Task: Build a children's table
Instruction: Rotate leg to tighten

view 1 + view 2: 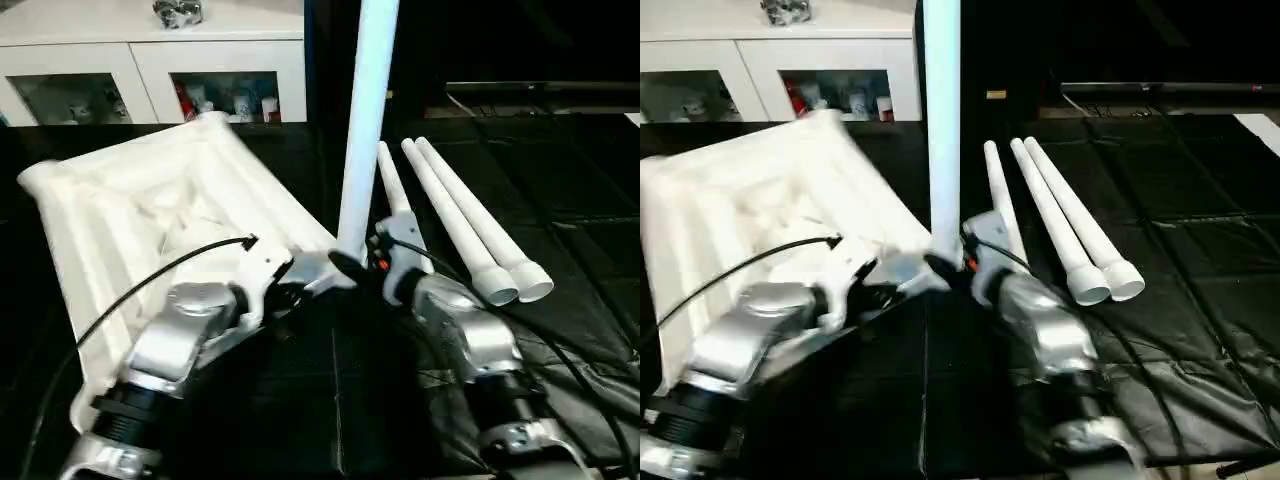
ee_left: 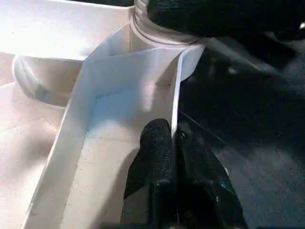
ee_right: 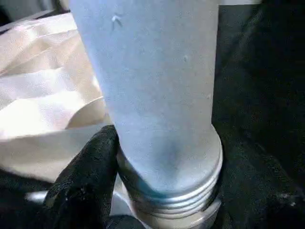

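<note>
The white table top lies upside down on the left, ribbed underside up. One white leg stands upright in its near right corner socket. My right gripper is closed around the threaded base of this leg, with a black finger pressed against its side. My left gripper is shut on the thin rim wall of the table top, just short of that corner. Three more legs lie side by side on the black cloth to the right.
A white glass-door cabinet stands behind the table top. Black quilted cloth covers the work table, with open room right of the lying legs. A black cable loops over my left forearm.
</note>
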{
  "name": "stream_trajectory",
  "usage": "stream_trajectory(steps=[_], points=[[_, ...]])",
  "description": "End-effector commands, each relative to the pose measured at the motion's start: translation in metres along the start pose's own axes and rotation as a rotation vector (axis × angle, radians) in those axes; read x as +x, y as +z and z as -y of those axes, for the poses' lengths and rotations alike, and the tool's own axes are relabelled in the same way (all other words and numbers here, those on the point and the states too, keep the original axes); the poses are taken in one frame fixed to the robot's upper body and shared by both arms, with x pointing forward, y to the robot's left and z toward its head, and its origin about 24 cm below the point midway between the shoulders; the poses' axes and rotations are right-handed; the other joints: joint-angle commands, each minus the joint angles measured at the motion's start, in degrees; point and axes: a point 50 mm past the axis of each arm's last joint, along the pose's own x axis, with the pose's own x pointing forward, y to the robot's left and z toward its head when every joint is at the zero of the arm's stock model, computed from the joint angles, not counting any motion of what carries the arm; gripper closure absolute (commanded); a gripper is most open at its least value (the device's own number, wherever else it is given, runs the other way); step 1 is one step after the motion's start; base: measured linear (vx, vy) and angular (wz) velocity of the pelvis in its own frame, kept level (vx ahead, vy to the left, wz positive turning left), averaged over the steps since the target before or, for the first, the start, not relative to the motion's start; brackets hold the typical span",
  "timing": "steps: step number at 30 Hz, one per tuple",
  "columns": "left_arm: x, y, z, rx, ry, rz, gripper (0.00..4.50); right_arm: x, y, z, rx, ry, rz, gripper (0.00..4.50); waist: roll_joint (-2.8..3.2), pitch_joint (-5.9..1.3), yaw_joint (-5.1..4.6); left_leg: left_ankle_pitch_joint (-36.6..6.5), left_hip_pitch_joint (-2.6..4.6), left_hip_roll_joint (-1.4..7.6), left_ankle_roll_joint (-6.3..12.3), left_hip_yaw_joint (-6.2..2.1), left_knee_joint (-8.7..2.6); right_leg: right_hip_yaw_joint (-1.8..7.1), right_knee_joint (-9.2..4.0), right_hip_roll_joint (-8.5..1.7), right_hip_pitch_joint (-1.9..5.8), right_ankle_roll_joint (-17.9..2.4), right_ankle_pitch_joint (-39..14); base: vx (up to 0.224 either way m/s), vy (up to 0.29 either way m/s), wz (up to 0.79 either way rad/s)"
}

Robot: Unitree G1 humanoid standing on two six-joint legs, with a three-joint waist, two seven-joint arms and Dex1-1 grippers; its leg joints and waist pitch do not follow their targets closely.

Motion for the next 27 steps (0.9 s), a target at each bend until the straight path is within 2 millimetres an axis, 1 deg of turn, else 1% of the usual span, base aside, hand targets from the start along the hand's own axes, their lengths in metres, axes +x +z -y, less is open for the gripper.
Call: stream_trajectory(steps=[1,3,5,6,8,9,10,11,12,13,14,15,16,17,18,19,20,22,23,24,25,26,27], points=[[-0.001,0.03,0.009,0.027,-0.007,0.151,4.5,0.008,-0.026,-0.023,0.066,0.087,-0.1,1.08,-0.1,-3.64,0.21,-6.6,0.23,5.02,3.55,-2.34,-4.05,4.5,-4.88,-6.75,3.26,-10.0,-13.2,0.0,0.0,0.0],[-0.003,0.027,0.008,0.04,-0.014,0.124,4.5,0.006,-0.021,-0.018,0.058,0.079,-0.081,1.06,-0.04,-3.56,0.15,-6.4,0.04,4.87,4.44,-2.3,-3.98,4.48,-4.82,-6.64,3.28,-10.1,-11.9,0.0,0.0,0.0],[-0.004,0.026,0.006,0.044,-0.011,0.115,4.5,0.005,-0.019,-0.015,0.045,0.086,-0.072,0.8,0.08,-3.54,0.17,-6.9,0.07,4.87,4.53,-2.34,-4.05,4.45,-4.91,-6.66,3.33,-9.8,-12.1,0.0,0.0,0.0],[-0.006,0.025,0.004,0.046,-0.006,0.105,4.5,0.003,-0.017,-0.012,0.03,0.091,-0.063,0.68,0.03,-3.61,0.18,-6.5,0.05,4.85,4.63,-2.33,-4.01,4.46,-4.79,-6.64,3.4,-9.9,-11.4,0.0,0.0,0.0],[-0.006,0.025,0.003,0.046,-0.005,0.104,4.5,0.003,-0.017,-0.012,0.027,0.092,-0.062,0.61,0.02,-3.51,0.16,-6.6,-0.02,4.89,4.79,-2.36,-4.04,4.45,-4.78,-6.67,3.38,-10.0,-11.5,0.0,0.0,0.0],[-0.008,0.024,0.002,0.051,-0.006,0.096,4.5,0.0,-0.015,-0.009,0.011,0.106,-0.057,0.53,0.14,-3.44,0.16,-7.2,0.07,4.93,4.7,-2.39,-4.1,4.38,-4.92,-6.63,3.29,-9.9,-12.3,0.0,0.0,0.0],[-0.009,0.023,0.0,0.056,-0.01,0.088,4.5,-0.002,-0.013,-0.006,-0.003,0.125,-0.053,0.43,0.11,-3.38,0.16,-7.8,0.22,4.98,4.66,-2.36,-4.13,4.4,-4.99,-6.6,3.25,-9.8,-12.9,0.0,0.0,0.0],[-0.01,0.021,-0.002,0.069,-0.02,0.079,4.5,-0.007,-0.01,-0.002,-0.031,0.16,-0.043,0.34,0.1,-3.34,0.19,-8.0,0.23,4.96,4.66,-2.31,-4.1,4.43,-5.05,-6.57,3.2,-9.7,-13.1,0.0,0.0,0.0],[-0.013,0.018,-0.005,0.102,-0.058,0.068,4.5,-0.017,-0.004,0.006,-0.09,0.236,-0.034,0.29,-0.01,-3.32,0.26,-8.1,0.05,4.84,4.77,-2.29,-4.08,4.41,-5.03,-6.53,3.36,-9.4,-13.5,0.0,0.0,0.0],[-0.013,0.018,-0.005,0.102,-0.058,0.068,4.5,-0.017,-0.004,0.006,-0.09,0.236,-0.034,0.22,-0.05,-3.34,0.37,-8.3,0.08,4.87,5.13,-2.28,-4.05,4.44,-5.04,-6.51,3.39,-8.8,-13.9,0.0,0.0,0.0],[-0.015,0.017,-0.006,0.118,-0.079,0.064,4.5,-0.021,-0.001,0.009,-0.115,0.271,-0.033,0.22,0.0,-3.3,0.52,-8.0,0.11,4.87,5.28,-2.34,-4.05,4.42,-5.08,-6.54,3.37,-8.8,-13.9,0.0,0.0,0.0],[-0.017,0.014,-0.007,0.147,-0.106,0.05,4.5,-0.028,0.003,0.014,-0.152,0.314,-0.042,0.11,-0.05,-3.39,0.59,-7.4,0.02,4.85,5.74,-2.39,-3.96,4.35,-5.0,-6.53,3.42,-9.1,-13.0,0.0,0.0,0.0],[-0.017,0.014,-0.007,0.15,-0.11,0.049,4.5,-0.028,0.003,0.015,-0.155,0.319,-0.042,0.03,-0.05,-3.39,0.59,-7.4,0.02,4.85,5.74,-2.39,-3.96,4.35,-5.0,-6.53,3.42,-9.1,-13.0,0.0,0.0,0.0],[-0.021,0.011,-0.009,0.199,-0.164,0.024,4.5,-0.039,0.009,0.022,-0.21,0.393,-0.06,0.03,0.02,-3.45,0.7,-6.9,0.04,4.89,6.15,-2.41,-3.89,4.33,-4.93,-6.5,3.37,-9.3,-12.0,0.0,0.0,0.0],[-0.024,0.01,-0.009,0.218,-0.196,0.012,4.5,-0.044,0.011,0.026,-0.24,0.435,-0.077,0.03,-0.03,-3.41,0.84,-7.0,0.07,4.91,6.66,-2.4,-3.83,4.29,-4.86,-6.43,3.49,-9.3,-11.9,0.0,0.0,0.0],[-0.026,0.01,-0.008,0.233,-0.23,0.009,4.5,-0.048,0.013,0.027,-0.27,0.47,-0.087,0.03,0.06,-3.45,1.01,-6.6,0.16,4.94,6.88,-2.29,-3.72,4.35,-4.76,-6.44,3.3,-9.5,-11.6,0.0,0.0,0.0],[-0.028,0.009,-0.008,0.248,-0.259,0.0,4.5,-0.052,0.014,0.028,-0.294,0.505,-0.097,0.03,0.13,-3.43,1.09,-6.6,0.35,5.0,6.91,-2.18,-3.69,4.39,-4.82,-6.42,3.11,-9.7,-11.7,0.0,0.0,0.0],[-0.03,0.008,-0.007,0.275,-0.298,-0.013,4.5,-0.056,0.015,0.029,-0.32,0.548,-0.11,0.03,0.18,-3.37,1.4,-6.6,0.32,5.13,6.89,-2.23,-3.72,4.34,-4.81,-6.5,3.11,-10.5,-12.1,0.0,0.0,0.0],[-0.033,0.005,-0.004,0.307,-0.369,-0.021,4.5,-0.06,0.016,0.03,-0.36,0.597,-0.135,0.03,0.12,-3.45,1.54,-6.5,0.27,5.18,6.98,-2.29,-3.75,4.25,-4.67,-6.42,3.17,-10.6,-11.8,0.0,0.0,0.0],[-0.036,0.002,-0.002,0.34,-0.431,-0.039,4.5,-0.063,0.017,0.031,-0.384,0.638,-0.159,0.03,0.21,-3.46,1.84,-6.5,0.36,5.36,7.04,-2.29,-3.7,4.27,-4.61,-6.45,3.04,-10.8,-11.7,0.0,0.0,0.0],[-0.037,0.002,-0.002,0.345,-0.439,-0.042,4.5,-0.063,0.017,0.031,-0.387,0.644,-0.162,0.03,0.24,-3.49,1.99,-6.5,0.46,5.42,7.09,-2.27,-3.71,4.29,-4.62,-6.45,2.95,-10.9,-11.6,0.0,0.0,0.0],[-0.038,-0.001,-0.001,0.365,-0.481,-0.061,4.5,-0.065,0.017,0.032,-0.404,0.677,-0.178,0.03,0.33,-3.49,2.35,-6.9,0.85,5.58,6.89,-2.13,-3.67,4.42,-4.57,-6.37,2.57,-11.4,-11.3,0.0,0.0,0.0],[-0.039,-0.003,-0.001,0.368,-0.495,-0.067,4.5,-0.066,0.018,0.031,-0.413,0.69,-0.183,0.03,0.32,-3.4,2.67,-7.6,0.91,5.59,6.37,-1.93,-3.69,4.57,-4.6,-6.42,2.57,-11.9,-11.5,0.0,0.0,0.0]])
